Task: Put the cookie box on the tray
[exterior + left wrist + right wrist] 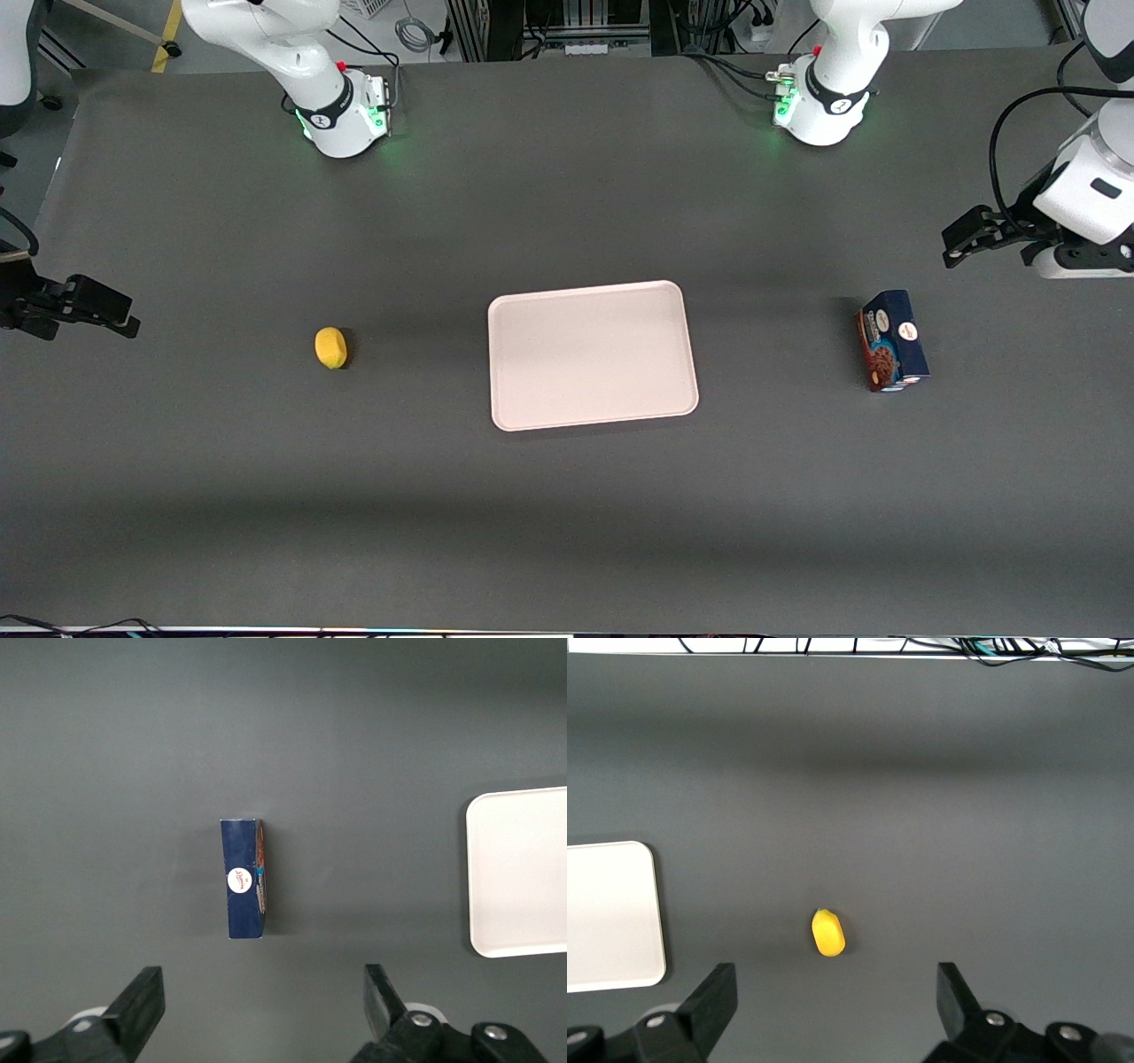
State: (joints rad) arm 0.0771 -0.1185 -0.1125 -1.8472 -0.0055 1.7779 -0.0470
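Cookie box [893, 341] stands on its long narrow side on the tabletop [567, 514], mid-right of the front frame, well apart from the tray [592, 354] at frame centre. Navy face with the white logo points up; cookie picture on the side facing the tray. Tray bare, nothing on it.

My claw [961, 241] hangs above the tabletop at the right edge of the front frame, higher in the frame than the box, not yet over it. Fingers [142, 997] spread wide, holding nothing.

Judgement: approach step, task barely begun. In the wrist view the box [243, 879] sits centred between my fingers, its long axis running away from me. Do it well: move forward until directly over it, descend straight, close across the thin width at mid-length. Box is tall and narrow, so a nudge from one finger could topple it.

Yellow lump [330, 347] at mid-left, irrelevant.
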